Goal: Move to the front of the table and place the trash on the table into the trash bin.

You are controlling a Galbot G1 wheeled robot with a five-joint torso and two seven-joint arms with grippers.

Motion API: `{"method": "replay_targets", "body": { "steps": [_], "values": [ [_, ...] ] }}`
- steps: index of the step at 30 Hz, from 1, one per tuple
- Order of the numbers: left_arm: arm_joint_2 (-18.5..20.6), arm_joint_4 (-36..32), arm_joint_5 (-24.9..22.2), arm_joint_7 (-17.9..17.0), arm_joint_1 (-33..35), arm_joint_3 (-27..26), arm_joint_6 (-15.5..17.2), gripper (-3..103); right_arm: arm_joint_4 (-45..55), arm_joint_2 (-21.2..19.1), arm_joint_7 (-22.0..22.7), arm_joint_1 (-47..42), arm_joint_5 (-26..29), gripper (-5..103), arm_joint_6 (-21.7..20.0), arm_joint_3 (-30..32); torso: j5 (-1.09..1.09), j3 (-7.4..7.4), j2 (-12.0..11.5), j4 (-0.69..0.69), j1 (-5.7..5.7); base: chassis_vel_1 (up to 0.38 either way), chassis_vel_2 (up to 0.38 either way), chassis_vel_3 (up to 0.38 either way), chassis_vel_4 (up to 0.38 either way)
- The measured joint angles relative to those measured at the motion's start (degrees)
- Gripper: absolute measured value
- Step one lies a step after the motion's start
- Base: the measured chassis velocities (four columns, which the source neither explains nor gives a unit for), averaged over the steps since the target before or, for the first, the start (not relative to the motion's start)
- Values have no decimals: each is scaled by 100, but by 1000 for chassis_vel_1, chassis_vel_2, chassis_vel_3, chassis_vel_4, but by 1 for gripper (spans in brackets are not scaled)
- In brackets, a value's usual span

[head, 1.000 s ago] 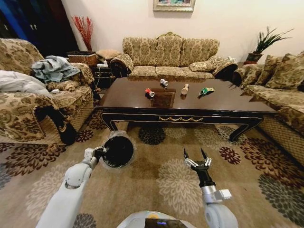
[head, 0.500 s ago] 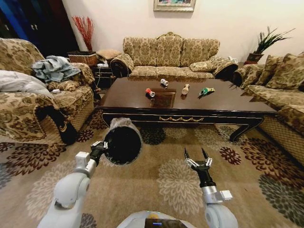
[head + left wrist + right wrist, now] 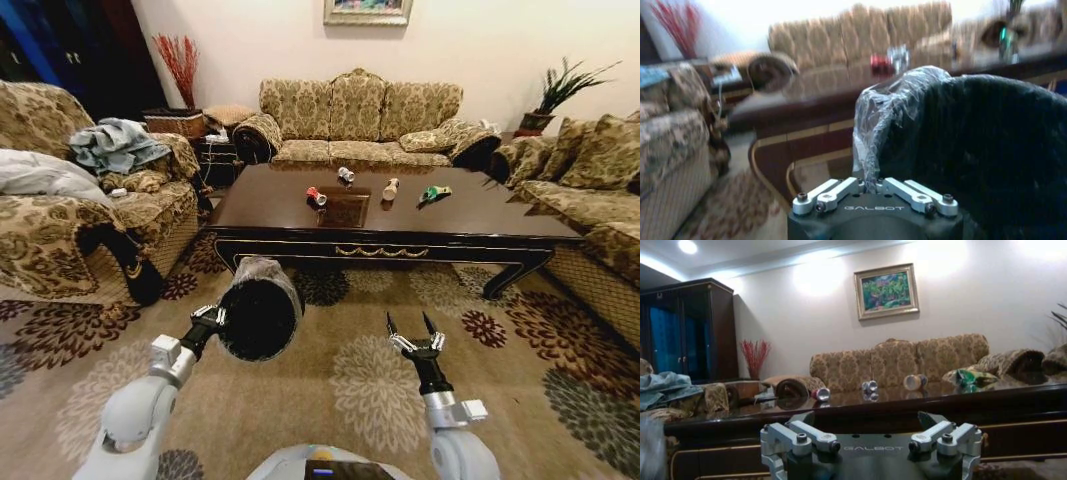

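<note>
The dark glossy table [image 3: 480, 215] stands ahead, in front of a sofa. Near its centre lies the trash: a red-and-white can [image 3: 315, 195], a silver-white piece [image 3: 345, 174], a tan bottle [image 3: 390, 188] and a green wrapper [image 3: 433, 192]. My left gripper [image 3: 213, 320] is shut on the rim of the black trash bin [image 3: 260, 308], holding it tilted above the carpet; in the left wrist view the fingers [image 3: 833, 192] pinch the clear liner at the trash bin [image 3: 973, 150] rim. My right gripper [image 3: 412, 333] hangs open and empty over the carpet, short of the table.
A patterned sofa [image 3: 360, 115] stands behind the table, with armchairs at the left [image 3: 60, 220] and right [image 3: 590, 190]. A woven basket [image 3: 175, 122] and a side stand sit at the back left. Open carpet [image 3: 380, 390] lies between me and the table.
My left arm has lifted the trash bin off the carpet, tipped it and carried it a little to the right. The right gripper has stayed in place.
</note>
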Motion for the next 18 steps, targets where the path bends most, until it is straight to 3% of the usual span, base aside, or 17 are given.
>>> {"method": "replay_targets", "body": {
  "steps": [10, 18],
  "values": [
    [753, 866, -1, 231, 123, -74, 268, 2, -33, 20, -75, -8, -31, 100, 79, -60, -1, 150, 233, 1, 82, 0, 0, 0, 0],
    [1249, 1358, -682, 33, 181, 39, 257, 2, -21, 59, -160, -66, -76, 100, 149, -92, 0, 289, 452, 1, 162, 0, 0, 0, 0]
  ]
}}
